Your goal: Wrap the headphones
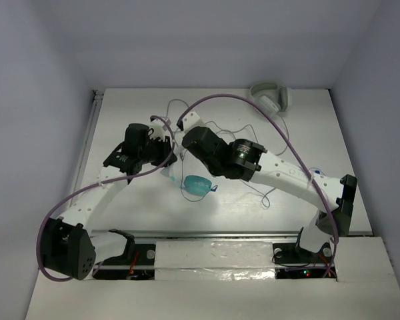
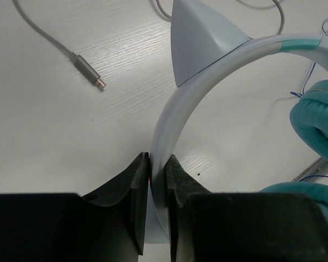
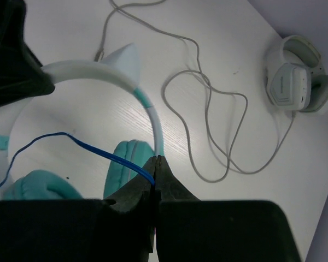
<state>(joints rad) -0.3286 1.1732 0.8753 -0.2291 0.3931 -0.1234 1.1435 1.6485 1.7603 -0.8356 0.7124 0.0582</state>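
- From above, the left arm (image 1: 100, 193) and the right arm (image 1: 287, 175) reach in and meet over the middle of the table (image 1: 120, 113). The headphones (image 1: 195, 187) are right under their wrists, and the part that shows best is a teal ear cup (image 1: 201, 184) lying on the table on the near side. A pair of grey headphones (image 1: 272, 97) sits well apart at the far right edge. I cannot tell from this view how either arm's fingers stand.
- At the left wrist, the left gripper (image 2: 157, 188) is almost closed. Its two pads pinch the white headband (image 2: 218, 54) edge-on, and the band arches away from them toward the teal cups on the right. A grey cable (image 2: 41, 30) ending in a plug (image 2: 91, 72) lies on the table off to the left, apart from the band.
- At the right wrist, the right gripper (image 3: 154, 180) is pressed together on the thin blue cable (image 3: 93, 146). The cable leaves the fingertips, passes over an ear cup and curves away to the left. It hangs as a loose loop, and no turn around the headphones is visible.
- The winding looks about to begin, with one side steadying the frame and the other holding the cord. The next move probably calls for carrying the blue cable around the band or cups under light tension. The left grip must stay firm, and the grey cable nearby must be avoided.
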